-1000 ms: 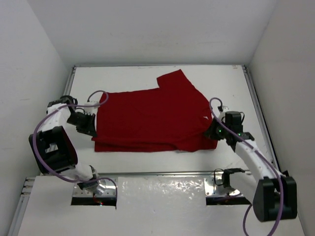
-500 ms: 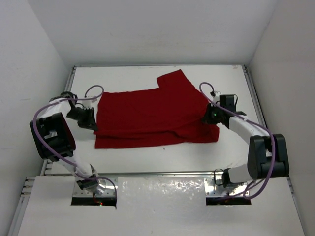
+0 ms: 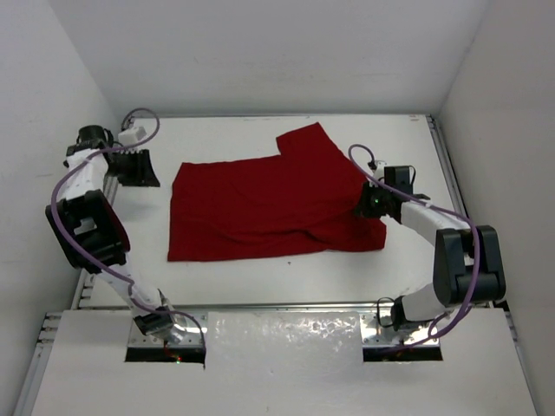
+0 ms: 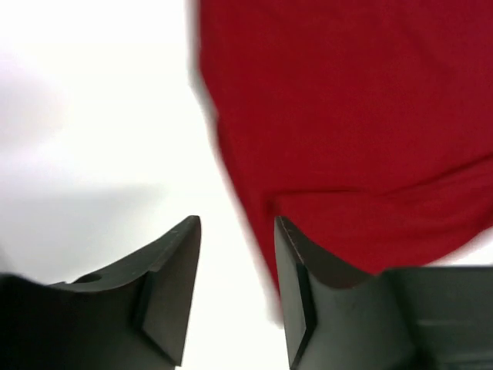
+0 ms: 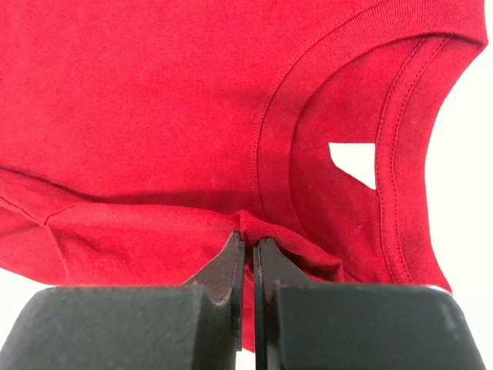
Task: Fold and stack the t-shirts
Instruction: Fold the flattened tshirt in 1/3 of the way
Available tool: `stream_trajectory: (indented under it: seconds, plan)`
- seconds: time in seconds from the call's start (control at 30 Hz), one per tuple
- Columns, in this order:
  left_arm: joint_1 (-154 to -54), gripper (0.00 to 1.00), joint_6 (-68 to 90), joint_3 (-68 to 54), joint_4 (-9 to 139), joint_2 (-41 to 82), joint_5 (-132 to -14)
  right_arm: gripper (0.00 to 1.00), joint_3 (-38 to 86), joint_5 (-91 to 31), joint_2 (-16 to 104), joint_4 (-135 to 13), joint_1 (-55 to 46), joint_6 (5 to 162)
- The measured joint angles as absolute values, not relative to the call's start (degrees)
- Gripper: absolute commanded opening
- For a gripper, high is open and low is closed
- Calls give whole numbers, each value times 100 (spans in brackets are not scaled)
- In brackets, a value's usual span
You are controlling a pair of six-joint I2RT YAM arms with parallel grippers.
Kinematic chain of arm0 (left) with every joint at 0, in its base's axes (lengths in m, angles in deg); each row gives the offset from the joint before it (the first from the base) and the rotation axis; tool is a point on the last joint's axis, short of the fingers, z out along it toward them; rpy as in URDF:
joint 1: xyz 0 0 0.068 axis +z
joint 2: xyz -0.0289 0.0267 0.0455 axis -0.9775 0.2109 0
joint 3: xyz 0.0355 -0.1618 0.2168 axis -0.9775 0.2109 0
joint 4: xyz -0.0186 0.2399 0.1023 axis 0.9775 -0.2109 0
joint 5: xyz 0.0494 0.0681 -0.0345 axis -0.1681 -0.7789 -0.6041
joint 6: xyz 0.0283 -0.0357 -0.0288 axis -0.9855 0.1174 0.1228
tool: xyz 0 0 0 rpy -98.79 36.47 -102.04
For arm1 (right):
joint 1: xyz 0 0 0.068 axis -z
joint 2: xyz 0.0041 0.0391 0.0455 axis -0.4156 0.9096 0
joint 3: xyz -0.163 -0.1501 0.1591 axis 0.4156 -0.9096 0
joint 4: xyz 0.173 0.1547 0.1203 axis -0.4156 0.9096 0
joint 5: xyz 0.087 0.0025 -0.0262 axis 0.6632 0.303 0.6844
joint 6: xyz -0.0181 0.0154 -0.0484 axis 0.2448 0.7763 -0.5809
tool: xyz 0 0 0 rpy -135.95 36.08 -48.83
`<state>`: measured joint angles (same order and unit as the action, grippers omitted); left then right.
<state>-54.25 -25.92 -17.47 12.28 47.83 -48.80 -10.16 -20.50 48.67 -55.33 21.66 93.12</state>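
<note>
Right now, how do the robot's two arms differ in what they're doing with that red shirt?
The left arm has its jaws apart, holding nothing; the right arm has its jaws shut, pinching the t-shirt near its collar. The left arm's jaws sit over bare table, off the shirt's left edge; the right arm's are at its right edge, touching cloth. Both have black jaws and flank the same shirt.

White table (image 3: 260,279) — plain white walls (image 3: 260,52) (evenly lit)

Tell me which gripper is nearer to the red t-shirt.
Right. The right gripper has jaws shut on the t-shirt near its collar; the left gripper stands clear of its left edge, jaws apart.
</note>
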Motion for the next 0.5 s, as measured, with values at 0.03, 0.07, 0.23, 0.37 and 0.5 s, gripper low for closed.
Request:
stream_trajectory:
  seconds: [0.03, 0.07, 0.23, 0.37, 0.5]
  plan:
    - [-5429, 42, -2736, -1825, 1285, 4705, -4932, 0, -1002, -2048, 4871, -5535, 2166, 9312]
    - [-5526, 44, -3095, -1786, 1384, 4547, -5107, 0, -989, -2045, 4875, -5537, 2166, 9312]
    - [-6739, 49, -5062, -820, 1263, 3701, -5798, 0, -943, -2024, 4897, -5553, 2166, 9331]
    - [-7060, 52, -5713, -1268, 638, 4364, -5850, 0, -943, -2017, 4893, -5553, 2166, 9358]
    - [-6942, 54, -5989, -999, 907, 4720, -5848, 0, -950, -2019, 4875, -5553, 2166, 9358]
